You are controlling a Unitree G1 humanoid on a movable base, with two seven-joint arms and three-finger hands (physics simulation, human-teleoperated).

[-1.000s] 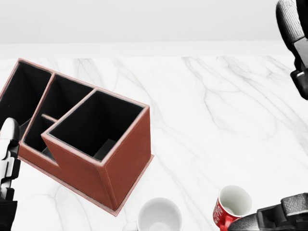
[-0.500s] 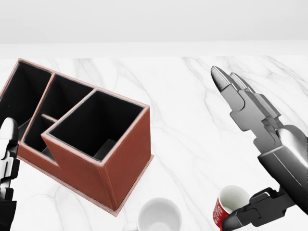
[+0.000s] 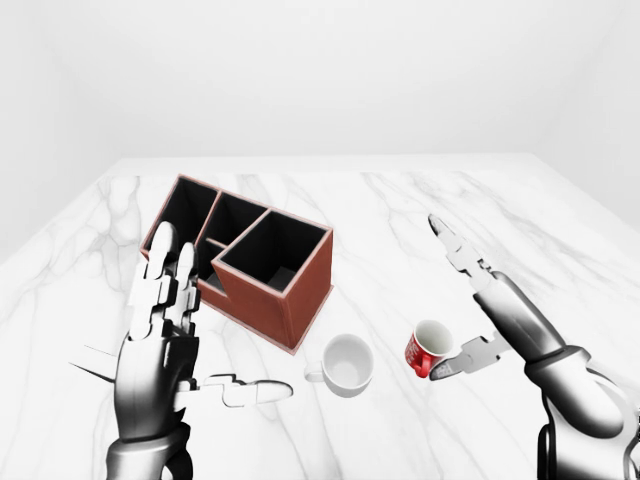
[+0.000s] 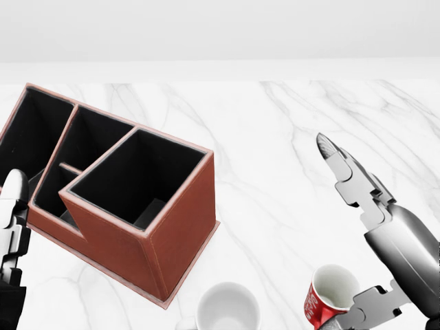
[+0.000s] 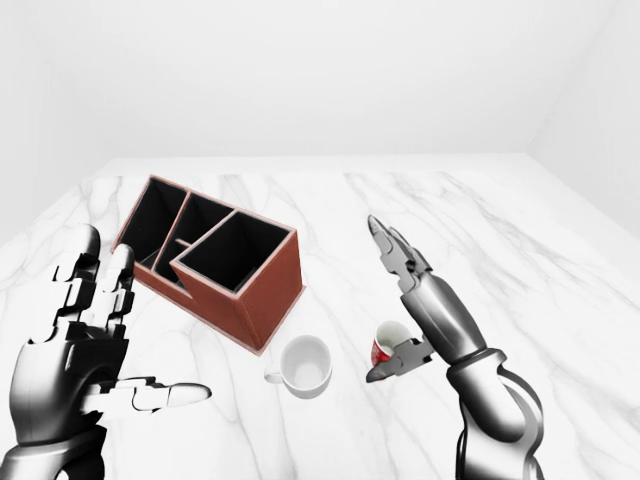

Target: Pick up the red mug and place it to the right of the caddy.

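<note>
The red mug (image 3: 428,348) stands upright on the white marble table (image 3: 400,205), to the lower right of the brown caddy (image 3: 268,268) with its several black compartments. My right hand (image 3: 437,300) is open beside the mug. Its long fingers (image 3: 462,258) stretch up and away above the rim, while the thumb (image 3: 462,361) lies low at the mug's right side; it may touch the mug, but nothing closes round it. At the lower left of the left-eye view my left hand (image 3: 222,318) is raised and open, palm spread, holding nothing, just left of the caddy.
A white mug (image 3: 347,363) stands just left of the red one, below the caddy's right corner. Bare marble stretches to the right of the caddy and on to the table's top edge. White walls surround the table.
My right hand has come down from the head view's upper right corner to the red mug, fingers now lower and further left. Mug, caddy and left hand have not moved.
</note>
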